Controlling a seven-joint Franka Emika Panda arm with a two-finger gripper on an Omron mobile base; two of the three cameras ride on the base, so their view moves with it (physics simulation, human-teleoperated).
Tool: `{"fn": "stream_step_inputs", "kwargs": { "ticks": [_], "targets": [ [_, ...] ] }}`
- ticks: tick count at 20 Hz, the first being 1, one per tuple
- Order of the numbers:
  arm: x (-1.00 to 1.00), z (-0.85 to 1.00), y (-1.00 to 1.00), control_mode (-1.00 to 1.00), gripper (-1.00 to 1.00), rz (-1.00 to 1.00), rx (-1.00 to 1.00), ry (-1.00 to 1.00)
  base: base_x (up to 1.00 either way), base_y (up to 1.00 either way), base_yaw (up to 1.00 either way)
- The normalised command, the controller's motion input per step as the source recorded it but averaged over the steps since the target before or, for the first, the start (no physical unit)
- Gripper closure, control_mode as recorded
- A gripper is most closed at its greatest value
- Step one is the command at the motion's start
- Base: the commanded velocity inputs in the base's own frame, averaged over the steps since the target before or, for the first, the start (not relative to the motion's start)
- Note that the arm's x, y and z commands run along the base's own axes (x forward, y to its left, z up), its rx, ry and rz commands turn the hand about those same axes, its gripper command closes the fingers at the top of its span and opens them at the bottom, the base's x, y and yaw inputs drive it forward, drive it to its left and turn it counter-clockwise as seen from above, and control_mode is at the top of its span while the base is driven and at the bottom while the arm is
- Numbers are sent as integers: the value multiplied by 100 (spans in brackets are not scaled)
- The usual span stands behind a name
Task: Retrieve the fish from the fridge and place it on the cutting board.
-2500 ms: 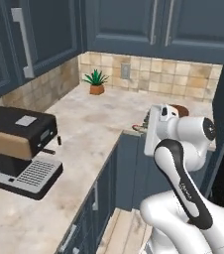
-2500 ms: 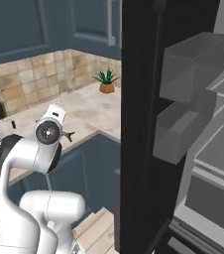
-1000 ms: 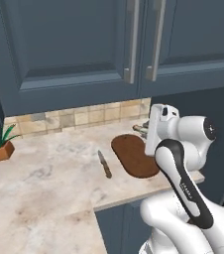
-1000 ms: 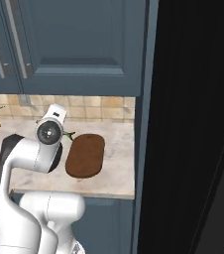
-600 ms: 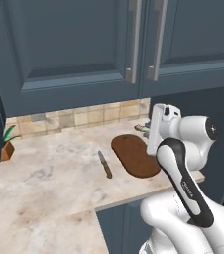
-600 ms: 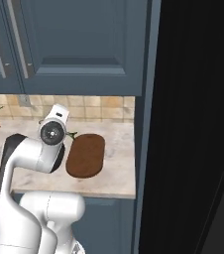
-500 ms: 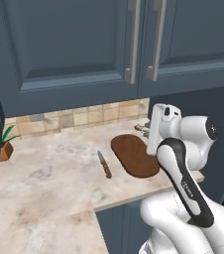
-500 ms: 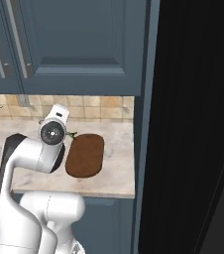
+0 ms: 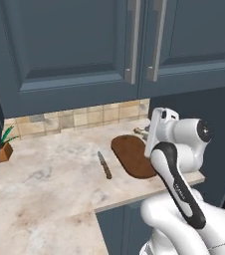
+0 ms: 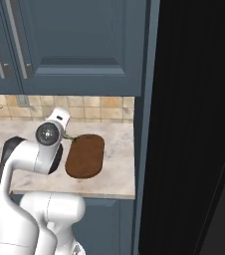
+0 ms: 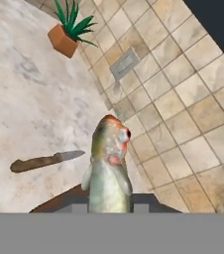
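Fish point(image 11: 109, 168) clamped in fingers point(image 11: 78, 208), above cutting board point(image 9: 133, 155) edge

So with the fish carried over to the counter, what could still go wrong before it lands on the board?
The hand grips the middle of the fish, but it could still slip out. The knife lies close beside the cutting board; a drop short of the board could land on it.
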Motion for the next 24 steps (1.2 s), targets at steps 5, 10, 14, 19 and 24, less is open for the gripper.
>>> {"fn": "stream_step_inputs", "kwargs": {
  "ticks": [5, 10, 14, 19, 24],
  "targets": [
    [2, -34, -4, -100, 100, -8, -1, 16, 0, 0, 0],
    [12, -45, -19, -100, 100, -8, -5, 23, 0, 0, 0],
    [11, -37, -30, -100, 100, -8, -3, 22, 0, 0, 0],
    [18, -49, -44, -100, 100, -6, -3, 18, 0, 0, 0],
    [41, -66, -9, -100, 100, -7, -5, 10, 0, 0, 0]
  ]
}}
